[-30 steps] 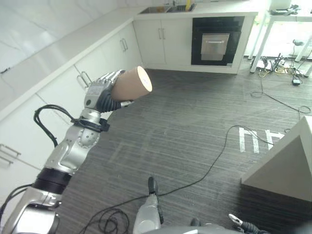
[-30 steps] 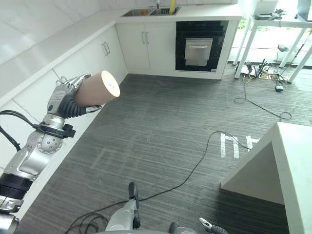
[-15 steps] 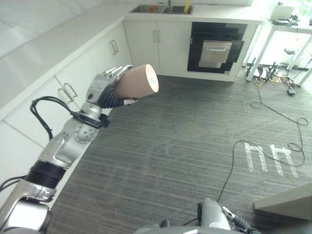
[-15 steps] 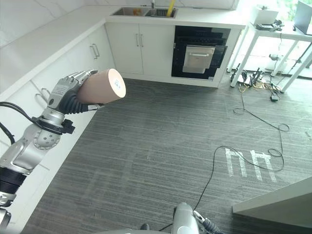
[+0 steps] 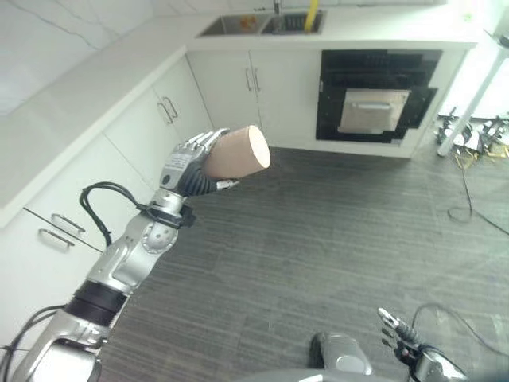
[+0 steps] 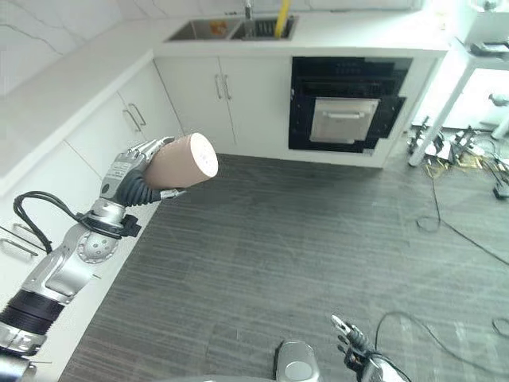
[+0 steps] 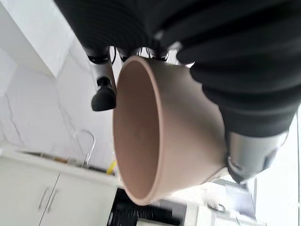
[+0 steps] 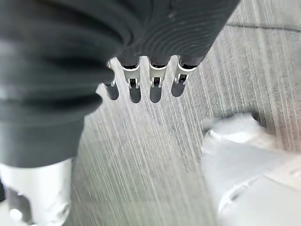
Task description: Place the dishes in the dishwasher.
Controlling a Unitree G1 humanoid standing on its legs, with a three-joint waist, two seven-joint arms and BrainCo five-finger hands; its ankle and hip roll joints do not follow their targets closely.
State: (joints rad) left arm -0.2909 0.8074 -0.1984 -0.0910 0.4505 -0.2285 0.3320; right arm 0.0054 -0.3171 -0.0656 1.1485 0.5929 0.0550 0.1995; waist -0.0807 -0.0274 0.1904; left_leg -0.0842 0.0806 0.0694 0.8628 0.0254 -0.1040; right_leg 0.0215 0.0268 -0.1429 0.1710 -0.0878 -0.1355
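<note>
One cup point(image 5: 235, 153) is in play, and the left hand point(image 5: 184, 161) has its fingers curled round it, holding it on its side in the air above the floor point(image 5: 318, 239), mouth turned toward the left-hand cabinets. Nearest of all, low at the bottom edge of the head views, the right hand point(image 6: 350, 338) hangs by the floor; its own wrist view shows the fingers point(image 8: 155, 80) straight and apart, holding nothing.

Over the last second the whole scene has slid across the head views, so the camera has turned: the pale block that stood at the right has gone from sight, and the black-fronted appliance point(image 5: 378, 95) under the far worktop point(image 5: 382, 28) now sits right of centre. The cup keeps the same pose in the hand. My reading is that the robot is walking the cup toward that appliance, with loading not yet begun.

The left wrist view adds what the head views cannot: the cup's inside, which looks empty. Farthest off, the sink point(image 6: 231, 30) sits in that worktop's left corner.
</note>
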